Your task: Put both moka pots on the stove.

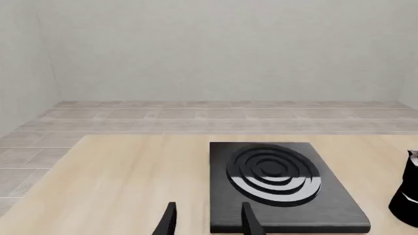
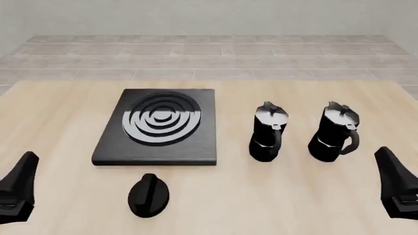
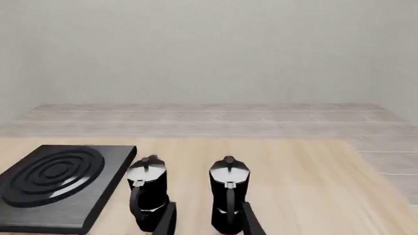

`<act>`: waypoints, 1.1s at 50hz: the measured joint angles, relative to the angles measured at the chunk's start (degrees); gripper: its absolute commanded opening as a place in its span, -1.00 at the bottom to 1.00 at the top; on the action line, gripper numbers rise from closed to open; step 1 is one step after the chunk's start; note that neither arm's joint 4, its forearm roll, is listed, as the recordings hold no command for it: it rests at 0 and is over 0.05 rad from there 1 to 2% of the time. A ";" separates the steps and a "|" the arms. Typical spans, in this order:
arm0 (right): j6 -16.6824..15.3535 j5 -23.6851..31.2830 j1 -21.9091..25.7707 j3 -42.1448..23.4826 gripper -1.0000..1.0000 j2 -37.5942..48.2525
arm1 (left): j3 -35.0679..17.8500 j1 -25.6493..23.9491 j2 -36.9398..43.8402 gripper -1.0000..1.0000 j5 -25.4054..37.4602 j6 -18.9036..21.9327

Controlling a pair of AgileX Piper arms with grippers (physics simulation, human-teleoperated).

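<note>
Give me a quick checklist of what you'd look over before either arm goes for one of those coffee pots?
1. Stove burner free of anything on it: ok.
2. Both pots standing upright on the table: the near moka pot and the far moka pot, ok.
3. Gap between the two pots for fingers to slip in: ok, they stand apart.
4. Left gripper open and holding nothing: ok.
5. Right gripper open and holding nothing: ok.
6. Black knob out of the path from pots to stove: ok, it lies in front of the stove, to the left of the pots.
</note>
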 measured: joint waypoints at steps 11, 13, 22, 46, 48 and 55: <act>-1.00 2.74 -1.51 0.50 1.00 -1.83 | 0.00 0.00 0.00 1.00 0.00 0.00; -1.22 2.87 -1.59 0.55 1.00 -1.72 | 0.00 0.00 0.00 1.00 0.00 0.00; -2.10 -0.50 -0.69 -0.20 1.00 3.59 | 0.00 0.00 0.00 1.00 0.00 0.00; -0.20 -11.45 9.11 -6.64 1.00 25.00 | 0.00 0.00 0.00 1.00 0.00 0.00; 0.00 -11.86 9.83 -7.16 1.00 25.97 | 0.00 0.00 0.00 1.00 0.00 0.00; 0.84 -12.06 11.91 -8.37 1.00 27.88 | 0.00 0.00 0.00 1.00 0.00 0.00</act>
